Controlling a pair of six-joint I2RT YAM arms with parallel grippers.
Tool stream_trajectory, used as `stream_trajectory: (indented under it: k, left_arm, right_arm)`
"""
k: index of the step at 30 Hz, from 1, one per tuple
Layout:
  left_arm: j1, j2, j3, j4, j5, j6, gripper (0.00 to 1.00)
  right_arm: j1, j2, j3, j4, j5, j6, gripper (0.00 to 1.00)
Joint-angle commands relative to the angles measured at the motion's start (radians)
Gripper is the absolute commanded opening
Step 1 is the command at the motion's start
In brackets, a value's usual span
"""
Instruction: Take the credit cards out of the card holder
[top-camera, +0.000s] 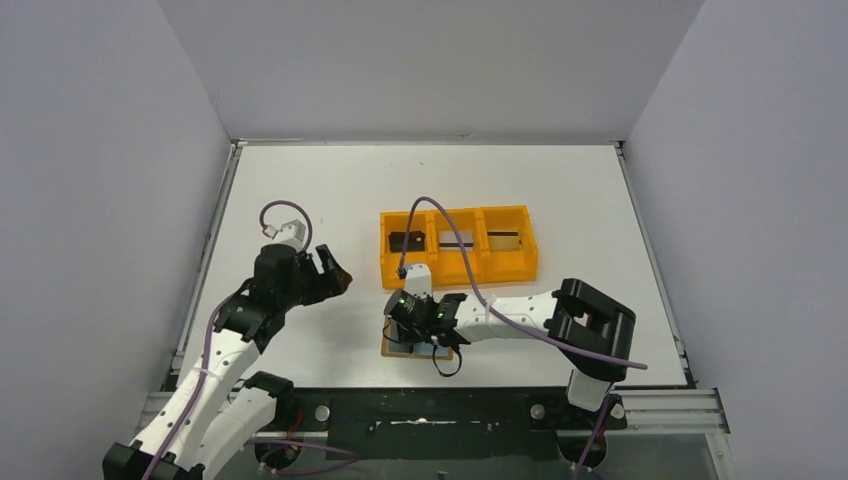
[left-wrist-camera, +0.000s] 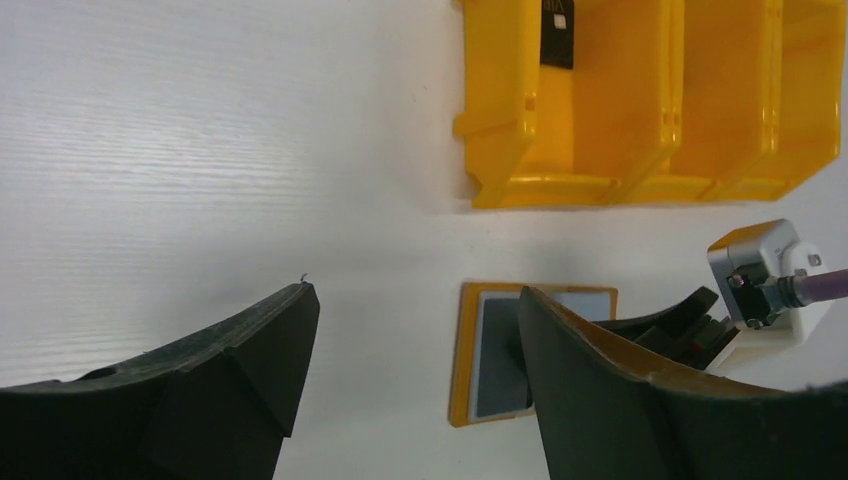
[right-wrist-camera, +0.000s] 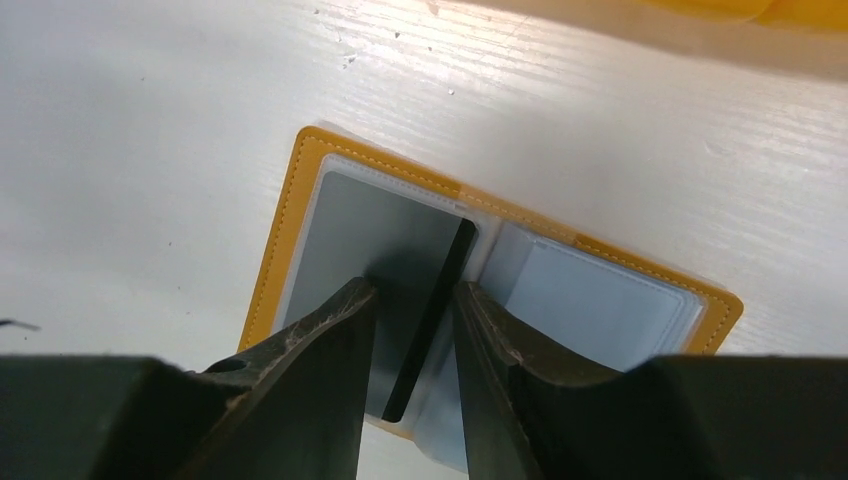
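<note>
At the front of the table, right gripper over the open holder.
Left of the tray, left gripper hangs, jaws wide apart; right fingers straddle the black stripe on a grey card lying flat in the holder; whether clamped, I cannot tell.

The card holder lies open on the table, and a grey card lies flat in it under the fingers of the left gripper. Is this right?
Not quite. The grey card lies flat under the fingers of the right gripper, as the right wrist view shows. The card holder does lie open on the table.
</note>
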Motion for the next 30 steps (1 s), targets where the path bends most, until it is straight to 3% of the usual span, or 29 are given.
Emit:
stream_trajectory:
  k: [1, 9, 16, 25, 30]
  left_arm:
    - [-0.022, 0.042, -0.054, 0.155, 0.237, -0.054, 0.69]
    - [-0.228, 0.069, -0.155, 0.288, 0.248, -0.191, 0.61]
    - [-0.396, 0.199, -0.209, 0.414, 0.208, -0.293, 0.51]
    - [-0.437, 0.364, -0.189, 0.457, 0.161, -0.296, 0.39]
    - [-0.443, 0.398, -0.186, 0.422, 0.096, -0.310, 0.38]
  right_arm:
    - [-0.006, -0.104, -0.058, 0.139, -0.014, -0.043, 0.36]
    - [-0.063, -0.265, -0.228, 0.236, -0.042, 0.078, 0.39]
    - [-0.088, -0.300, -0.310, 0.358, -0.136, 0.130, 0.37]
    - [-0.097, -0.285, -0.321, 0.412, -0.183, 0.114, 0.30]
    - [-0.110, -0.241, -0.309, 0.429, -0.227, 0.110, 0.27]
